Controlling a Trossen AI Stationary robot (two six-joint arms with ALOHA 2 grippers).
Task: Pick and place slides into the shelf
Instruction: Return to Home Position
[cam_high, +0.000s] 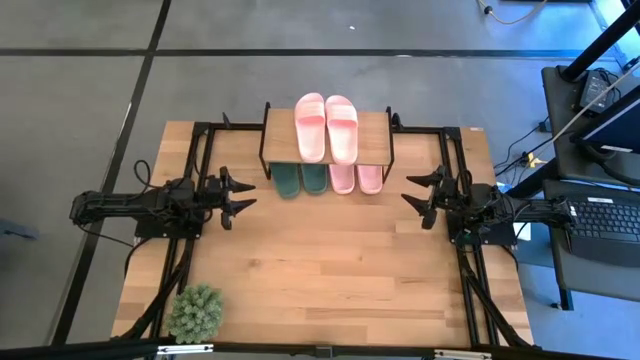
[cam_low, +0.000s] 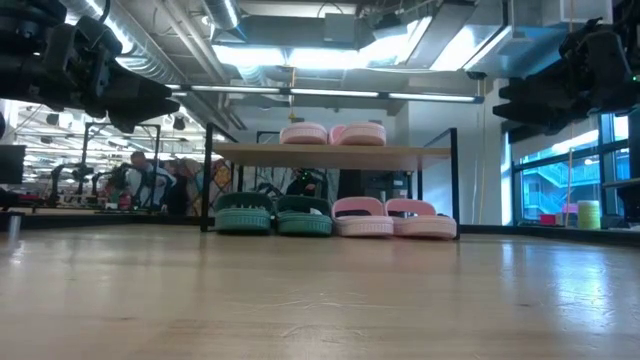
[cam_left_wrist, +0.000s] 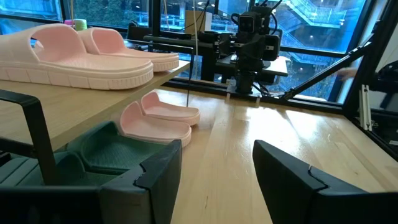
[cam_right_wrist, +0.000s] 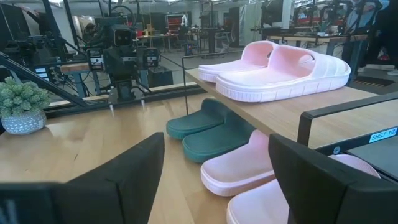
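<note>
My left claw (cam_high: 243, 194) at 9 o'clock and right claw (cam_high: 410, 190) at 3 stand wide, empty; I judge the pink and green foam slides (cam_high: 326, 127), lodged on the wooden black-legged shelf (cam_high: 376, 140) at 12, light, soft, best strap-held.

Two pink slides (cam_high: 341, 128) lie atop the shelf (cam_high: 375, 130); green pair (cam_high: 288, 180) and pink pair (cam_high: 343, 179) beneath.
</note>
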